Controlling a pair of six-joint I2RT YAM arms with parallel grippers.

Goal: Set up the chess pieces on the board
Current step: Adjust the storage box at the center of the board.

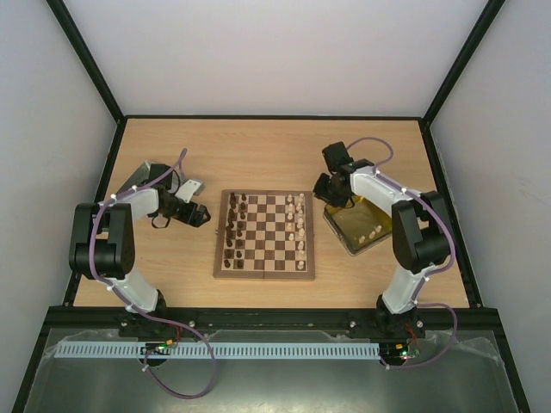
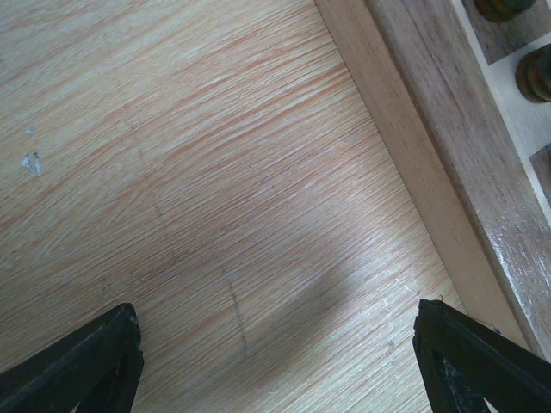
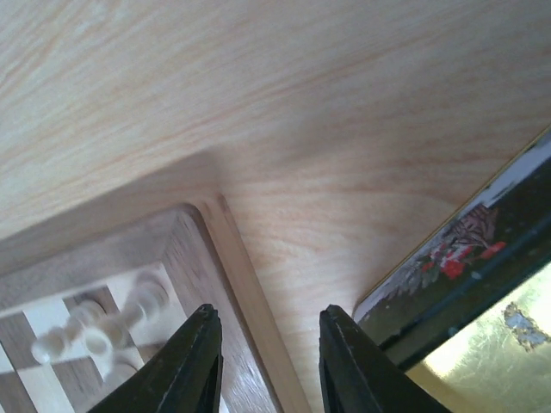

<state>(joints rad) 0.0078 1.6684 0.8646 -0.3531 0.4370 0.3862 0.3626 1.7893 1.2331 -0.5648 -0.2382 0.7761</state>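
Now right claw (image 3: 269, 327), half open, empty, hangs between board (image 3: 185, 245) and tray (image 3: 469, 258); left claw (image 2: 275, 331) wide, empty. Next: fetch a piece (image 1: 370, 232).

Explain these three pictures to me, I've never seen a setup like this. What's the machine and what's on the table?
These are two robot arms bolted to a table's near edge. The wide picture comes from a camera above and behind them; the other two come from cameras on each wrist. Between the arms lies a wooden chessboard, dark pieces along its left side, cream pieces along its right. A gold tray beside it holds a few more cream pieces. The left claw is wide open beside the board's left edge; the right claw hovers near the board's far right corner, jaws apart. Neither holds anything.
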